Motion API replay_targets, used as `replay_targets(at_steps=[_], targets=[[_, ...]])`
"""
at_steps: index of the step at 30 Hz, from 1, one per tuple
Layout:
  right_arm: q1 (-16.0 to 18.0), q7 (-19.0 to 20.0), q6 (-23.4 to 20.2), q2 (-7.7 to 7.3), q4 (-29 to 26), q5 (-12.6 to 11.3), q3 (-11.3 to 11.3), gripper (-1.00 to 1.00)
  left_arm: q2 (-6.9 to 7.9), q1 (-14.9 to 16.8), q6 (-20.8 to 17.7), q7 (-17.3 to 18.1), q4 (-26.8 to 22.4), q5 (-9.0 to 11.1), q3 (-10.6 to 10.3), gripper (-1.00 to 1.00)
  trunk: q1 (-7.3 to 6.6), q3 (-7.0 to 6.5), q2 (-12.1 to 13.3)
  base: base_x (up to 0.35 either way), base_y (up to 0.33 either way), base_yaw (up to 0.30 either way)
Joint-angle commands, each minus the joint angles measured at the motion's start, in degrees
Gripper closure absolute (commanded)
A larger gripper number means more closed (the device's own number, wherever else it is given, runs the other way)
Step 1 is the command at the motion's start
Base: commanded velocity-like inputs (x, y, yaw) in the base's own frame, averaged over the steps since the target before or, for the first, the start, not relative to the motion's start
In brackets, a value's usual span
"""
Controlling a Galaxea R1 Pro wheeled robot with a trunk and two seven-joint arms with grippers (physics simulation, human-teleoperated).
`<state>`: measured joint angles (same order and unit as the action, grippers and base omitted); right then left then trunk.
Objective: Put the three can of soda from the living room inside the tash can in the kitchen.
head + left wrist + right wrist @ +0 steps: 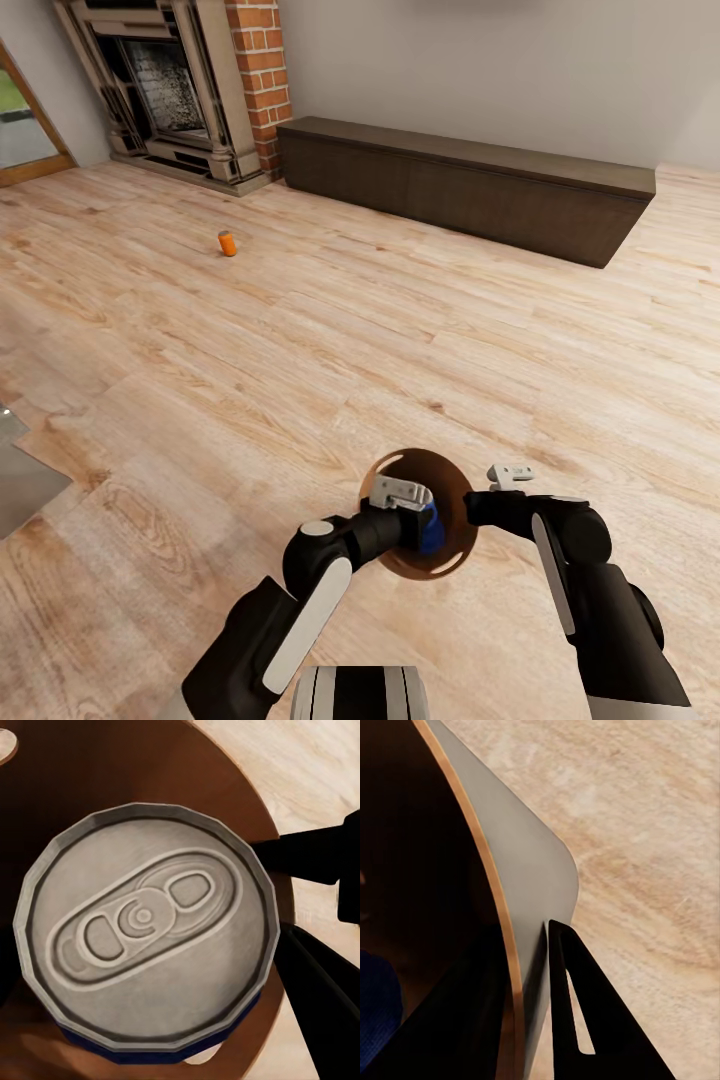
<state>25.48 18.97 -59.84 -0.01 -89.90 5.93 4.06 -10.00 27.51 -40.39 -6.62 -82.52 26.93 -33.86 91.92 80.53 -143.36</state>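
Observation:
My left gripper point(425, 520) is shut on a blue can of soda point(432, 530), holding it inside the mouth of the brown tash can point(447, 477). In the left wrist view the can's silvery top point(146, 926) is very close, with the bin's brown wall point(112, 765) behind it. My right gripper point(473, 503) is shut on the bin's rim point(496, 892); one dark finger point(585, 1020) lies along the outside wall. The blue can point(375, 1009) shows inside the bin. An orange can of soda point(228, 243) stands alone on the plank floor, far ahead to the left.
A long low dark wood bench point(470, 185) runs along the back wall. The brick fireplace point(190, 85) is at the far left, with a glass door point(25, 120) beside it. Light wood floor point(350, 340) stretches between me and the orange can.

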Motion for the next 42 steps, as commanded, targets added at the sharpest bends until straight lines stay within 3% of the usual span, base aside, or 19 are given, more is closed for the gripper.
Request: replay_targets(at_steps=[1,5,9,16,17,36,42], targets=[[0.0,0.3,-0.2,0.01,0.0,-1.4,0.0,1.00,0.00,0.0,0.1,0.0,0.1,0.0,0.0,1.00,-0.01,0.00,0.0,0.000,0.000,0.000],[0.0,0.3,-0.2,0.01,0.0,-1.4,0.0,1.00,0.00,1.4,1.2,-0.3,2.6,0.0,0.0,1.00,-0.01,0.00,0.0,0.000,0.000,0.000],[0.0,2.0,-0.2,-0.06,0.0,-1.4,0.0,1.00,0.00,3.1,2.6,-3.1,5.4,0.0,-0.1,1.00,-0.01,0.00,0.0,0.000,0.000,0.000],[0.0,2.4,-0.2,-0.07,0.0,-1.4,0.0,1.00,0.00,3.4,3.3,-3.7,6.6,0.1,-0.2,1.00,-0.01,0.00,0.0,0.000,0.000,0.000],[0.0,2.4,-0.2,-0.07,0.0,-1.4,0.0,1.00,0.00,3.4,3.6,-3.7,6.7,0.2,-0.2,-1.00,-0.01,0.00,0.0,0.000,0.000,0.000],[0.0,2.4,-0.2,-0.08,0.0,-1.4,0.0,1.00,0.00,3.4,3.7,-3.2,4.6,0.4,-0.3,-1.00,-0.01,0.00,0.0,0.000,0.000,0.000],[0.0,2.4,-0.2,-0.08,0.0,-1.3,0.0,1.00,0.00,3.4,-0.1,-2.6,-1.1,0.6,-0.4,-1.00,-0.01,0.00,0.0,0.000,0.000,0.000]])
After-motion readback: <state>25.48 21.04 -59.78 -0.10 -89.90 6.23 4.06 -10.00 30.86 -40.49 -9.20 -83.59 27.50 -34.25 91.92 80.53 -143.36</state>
